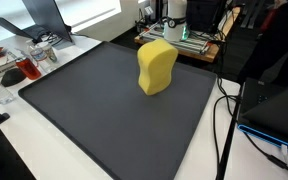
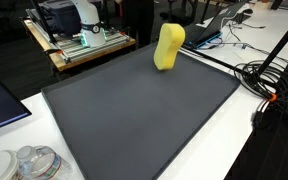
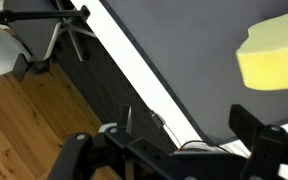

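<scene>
A yellow sponge (image 1: 156,67) with a waisted shape stands upright on a dark grey mat (image 1: 104,115), near the mat's far edge (image 2: 144,110); the sponge (image 2: 168,47) shows in both exterior views. Both exterior views show the arm's white base but not the gripper. In the wrist view my gripper (image 3: 194,130) is open, its two dark fingers (image 3: 258,132) wide apart with nothing between them. It hangs beyond the mat's edge, over the white table rim and cables. The sponge (image 3: 274,55) lies at the upper right of that view, apart from the fingers.
Cables (image 2: 269,80) and a dark device (image 1: 274,105) lie beside the mat. A tray of small items (image 1: 19,68) and clear plastic containers (image 2: 29,163) sit off its corners. A wooden cart with equipment (image 2: 84,38) stands behind. Wooden floor (image 3: 34,125) shows below the table.
</scene>
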Tool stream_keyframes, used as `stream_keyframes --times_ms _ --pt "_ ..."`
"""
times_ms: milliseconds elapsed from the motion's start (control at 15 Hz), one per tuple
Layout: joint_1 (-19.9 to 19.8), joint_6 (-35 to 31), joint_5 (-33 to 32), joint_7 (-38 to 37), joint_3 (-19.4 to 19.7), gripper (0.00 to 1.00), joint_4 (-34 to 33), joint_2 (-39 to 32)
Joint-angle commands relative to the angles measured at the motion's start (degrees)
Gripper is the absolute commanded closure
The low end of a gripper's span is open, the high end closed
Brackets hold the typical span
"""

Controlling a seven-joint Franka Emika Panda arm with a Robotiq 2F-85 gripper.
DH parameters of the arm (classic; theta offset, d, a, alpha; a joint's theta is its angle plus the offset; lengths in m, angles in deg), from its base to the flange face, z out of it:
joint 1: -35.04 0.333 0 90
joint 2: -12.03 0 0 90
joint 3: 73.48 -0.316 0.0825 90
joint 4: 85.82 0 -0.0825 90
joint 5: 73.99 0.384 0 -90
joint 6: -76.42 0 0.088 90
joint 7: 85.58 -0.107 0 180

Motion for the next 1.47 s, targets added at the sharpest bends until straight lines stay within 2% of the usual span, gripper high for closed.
stream_keyframes --times_ms 0,267,533,800,1133,1400 --pt "0.09 1.17 -1.09 0.49 -0.01 0.0 -0.86 0.05" --pt "0.35 2.14 0.24 1.07 -0.07 0.0 -0.99 -0.15" --pt "1.27 6.5 5.02 3.42 -0.04 0.0 -1.26 -0.43" --pt "2.82 8.83 14.36 9.8 -0.01 0.0 -0.51 -0.38" --pt "4.43 6.95 18.58 9.59 -1.15 0.0 3.05 0.4" --pt "5.59 3.38 17.61 7.09 -2.72 0.0 7.93 1.94"
